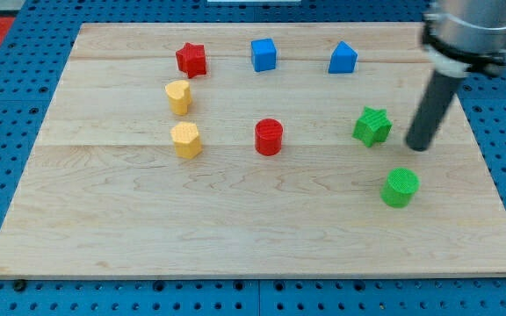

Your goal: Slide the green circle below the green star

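The green circle (401, 187) sits low on the view's right side of the wooden board (235, 237), at about five o'clock from the green star (372, 125) and a little apart from it. So it already lies lower than the star but offset towards the view's right. My tip (419, 146) rests at about one o'clock from the circle, just beside the star's three o'clock side, touching neither block as far as I can tell. The rod has nothing to open or close and holds nothing; it only pushes.

To do this step well, I judge the tip should swing round to the circle's three o'clock side without grazing the star, then nudge the circle gently towards nine o'clock until it lies at the star's six o'clock. A centred contact matters, since a round block is likely to roll off a skewed push.

Further out, a red cylinder (269, 137) stands at nine o'clock from the star, two yellow blocks (185, 140) (178, 96) beyond it, and a red star (191, 60) and two blue blocks (263, 54) (342, 59) along the view's top.
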Controlling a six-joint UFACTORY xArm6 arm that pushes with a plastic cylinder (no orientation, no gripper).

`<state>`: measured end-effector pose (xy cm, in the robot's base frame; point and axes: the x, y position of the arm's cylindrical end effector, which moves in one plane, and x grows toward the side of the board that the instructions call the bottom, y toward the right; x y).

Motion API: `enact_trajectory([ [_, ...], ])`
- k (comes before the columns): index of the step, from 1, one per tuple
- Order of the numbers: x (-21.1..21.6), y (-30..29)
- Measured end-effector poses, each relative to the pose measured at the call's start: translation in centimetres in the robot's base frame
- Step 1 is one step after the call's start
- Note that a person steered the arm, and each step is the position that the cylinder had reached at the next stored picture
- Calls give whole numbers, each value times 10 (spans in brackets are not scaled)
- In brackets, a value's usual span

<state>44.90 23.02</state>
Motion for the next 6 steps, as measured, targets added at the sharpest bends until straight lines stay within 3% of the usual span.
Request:
enact_trajectory([
  [2, 97, -5],
  [3, 105, -49],
  [5, 66, -67],
  [6, 67, -101],
])
